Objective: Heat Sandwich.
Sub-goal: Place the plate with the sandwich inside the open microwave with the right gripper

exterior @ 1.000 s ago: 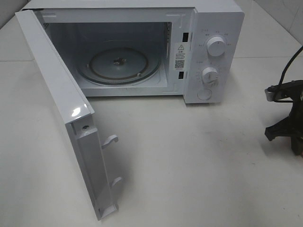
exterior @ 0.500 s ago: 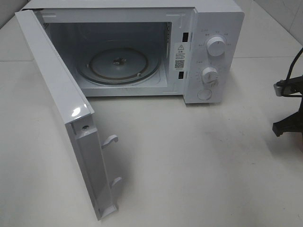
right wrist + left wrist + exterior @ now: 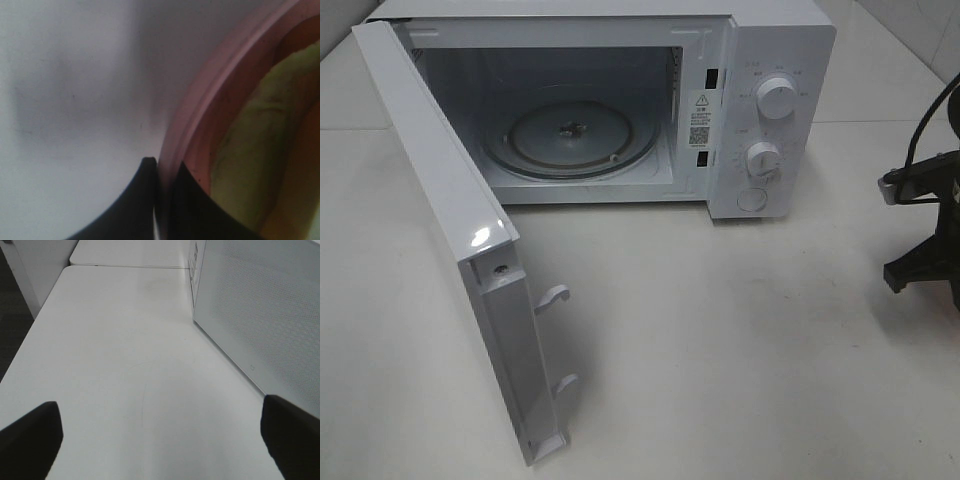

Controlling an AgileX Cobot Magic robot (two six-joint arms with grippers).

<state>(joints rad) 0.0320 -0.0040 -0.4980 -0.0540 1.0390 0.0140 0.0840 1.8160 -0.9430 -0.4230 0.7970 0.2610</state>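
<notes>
Sandwich [image 3: 255,130] first, in the right wrist view: a pale yellowish layered piece lying inside a pink dish [image 3: 195,105], close to the dish's wall. The right pincer [image 3: 162,167] is clamped on the dish's rim, one dark finger [image 3: 135,205] outside the rim and the other inside, with the rim's thin edge between them. The white table [image 3: 75,100] beside the dish is blurred. Whether the dish rests on the table or hangs above it, I cannot tell.

The left wrist view shows the left pincer [image 3: 160,440] with its two dark fingertips [image 3: 30,440] spread wide apart and nothing between them. It hovers over bare white table. Beside it stands the outer face of the microwave's door [image 3: 260,315], a white panel with a fine dotted pattern.

The exterior high view has the white microwave [image 3: 780,60] across the top of the frame, standing on the table. Its door is swung wide and reaches toward the lower left of the frame, with two latch hooks [image 3: 552,296] on its free edge. The open chamber holds a round glass turntable [image 3: 570,140] lying flat on its floor. Two knobs [image 3: 777,100] and a round button sit on the panel at the upper right. The dark right arm [image 3: 925,265] enters at the right edge, middle height. The sandwich and dish lie outside this frame.
</notes>
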